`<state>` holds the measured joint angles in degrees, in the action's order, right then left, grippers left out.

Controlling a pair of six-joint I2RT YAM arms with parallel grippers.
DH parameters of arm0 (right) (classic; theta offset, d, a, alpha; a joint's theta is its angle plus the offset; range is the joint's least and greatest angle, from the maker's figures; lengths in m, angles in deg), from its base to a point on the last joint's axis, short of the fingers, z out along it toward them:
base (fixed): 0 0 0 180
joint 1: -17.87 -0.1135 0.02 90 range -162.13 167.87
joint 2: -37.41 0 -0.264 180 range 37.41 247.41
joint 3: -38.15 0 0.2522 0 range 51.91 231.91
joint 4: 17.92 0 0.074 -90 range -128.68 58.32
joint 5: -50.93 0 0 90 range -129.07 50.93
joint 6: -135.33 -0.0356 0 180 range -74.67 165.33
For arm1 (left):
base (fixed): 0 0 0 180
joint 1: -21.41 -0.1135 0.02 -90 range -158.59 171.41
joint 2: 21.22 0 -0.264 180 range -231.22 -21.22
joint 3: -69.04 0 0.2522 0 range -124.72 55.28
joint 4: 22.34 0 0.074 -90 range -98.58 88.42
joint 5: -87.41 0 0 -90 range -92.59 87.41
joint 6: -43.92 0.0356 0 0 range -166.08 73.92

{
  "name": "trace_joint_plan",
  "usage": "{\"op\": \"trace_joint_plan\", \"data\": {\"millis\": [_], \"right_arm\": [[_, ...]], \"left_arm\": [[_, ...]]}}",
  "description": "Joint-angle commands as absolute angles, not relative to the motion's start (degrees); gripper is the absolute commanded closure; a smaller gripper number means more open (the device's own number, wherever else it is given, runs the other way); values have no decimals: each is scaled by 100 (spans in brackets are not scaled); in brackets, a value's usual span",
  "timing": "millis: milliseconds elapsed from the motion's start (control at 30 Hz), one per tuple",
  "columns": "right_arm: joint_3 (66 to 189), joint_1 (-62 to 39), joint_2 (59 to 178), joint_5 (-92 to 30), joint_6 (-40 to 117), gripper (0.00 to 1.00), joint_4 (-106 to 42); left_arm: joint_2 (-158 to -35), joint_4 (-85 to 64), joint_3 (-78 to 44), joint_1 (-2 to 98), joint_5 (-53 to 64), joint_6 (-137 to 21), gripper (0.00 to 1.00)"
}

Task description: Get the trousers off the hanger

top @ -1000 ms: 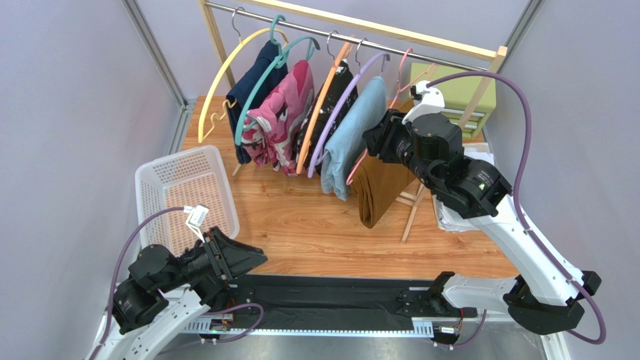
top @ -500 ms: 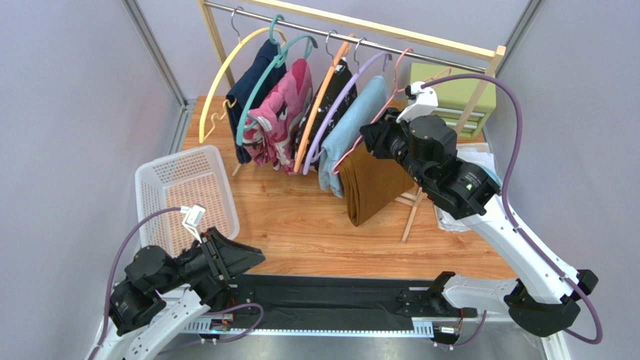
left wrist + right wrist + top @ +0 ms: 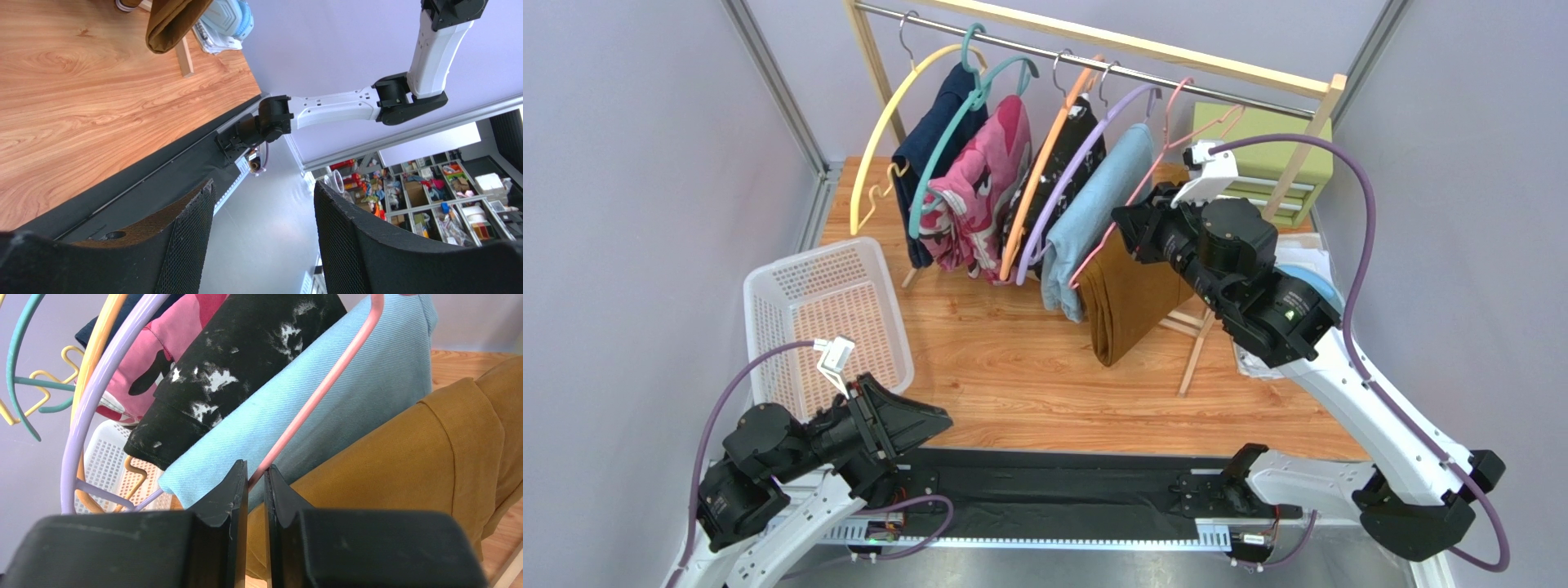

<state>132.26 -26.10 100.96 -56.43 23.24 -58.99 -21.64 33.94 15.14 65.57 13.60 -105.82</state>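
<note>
The mustard-brown trousers (image 3: 1133, 300) hang folded over the thin pink hanger (image 3: 1122, 218), last on the right of the rail. My right gripper (image 3: 1133, 230) is shut on the hanger's slanted arm, just above the trousers. In the right wrist view the pink hanger (image 3: 334, 376) runs down between the nearly closed jaws of my right gripper (image 3: 256, 478), with the trousers (image 3: 423, 459) to the right. My left gripper (image 3: 934, 423) is open and empty, well above the table's front left; in the left wrist view (image 3: 261, 233) nothing is between its fingers. The trousers' lower end (image 3: 170, 24) shows there.
A metal rail (image 3: 1075, 55) carries several other hangers with garments: a light blue one (image 3: 1090, 227), a black one, a pink patterned one (image 3: 983, 196), a navy one. A white basket (image 3: 824, 312) stands at the left. A green cabinet (image 3: 1271, 153) and white items (image 3: 1290, 263) are at the right.
My right gripper has pulled the pink hanger and trousers to the left, pushing them against the light blue garment. The trousers' lower end swung left. The left arm barely moved.
</note>
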Motion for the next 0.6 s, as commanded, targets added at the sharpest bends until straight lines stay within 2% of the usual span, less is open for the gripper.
{"op": "trace_joint_plan", "data": {"millis": [0,233,567], "right_arm": [[13084,-2581,9771,-5270,2827,100,-5112],[12996,-2573,9577,-4654,3723,100,-4786],[12837,-2573,9498,-4531,4251,100,-4250]], "left_arm": [[-1972,3414,1370,6570,1358,-10549,34],[-1981,3431,1362,6570,1367,-10558,35],[-1999,3457,1397,6570,1341,-10558,36]]}}
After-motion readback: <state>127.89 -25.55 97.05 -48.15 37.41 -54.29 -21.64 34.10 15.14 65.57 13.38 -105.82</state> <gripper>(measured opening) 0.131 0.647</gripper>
